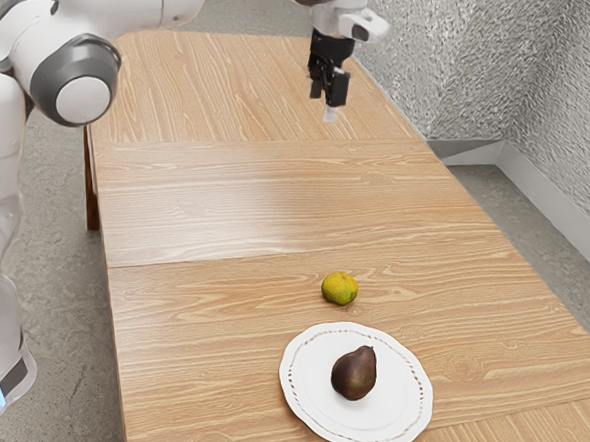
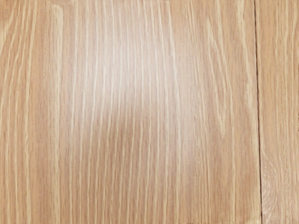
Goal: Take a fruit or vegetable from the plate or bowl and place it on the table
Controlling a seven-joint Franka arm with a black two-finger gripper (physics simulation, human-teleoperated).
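Hanging spread above the surface (image 1: pixel 204 207), jaws well apart from both fruits. Between the jaws and the plate (image 1: pixel 412 409), nearer to the plate: a small yellow-green citrus (image 1: pixel 339 288), resting on bare wood just beside the rim, apart from it. Farther from the jaws than the citrus: the white plate, round, with a patterned rim, flat on the surface. Near the middle of that plate: a dark brown pear (image 1: pixel 354 374), tilted, narrow end toward the exterior view's upper right. Just under the jaws in the exterior view: a small pale patch (image 1: pixel 330 114), too small to identify. Leading to the jaws from the exterior view's upper left: the white arm (image 1: pixel 162 7). To the exterior view's right of the jaws, past the surface's edge: a rough grey wall (image 1: pixel 505 58). Under the jaws in the wrist view: streaked wood, a pale sheen, a darker patch and a thin dark seam (image 2: pixel 258 112).
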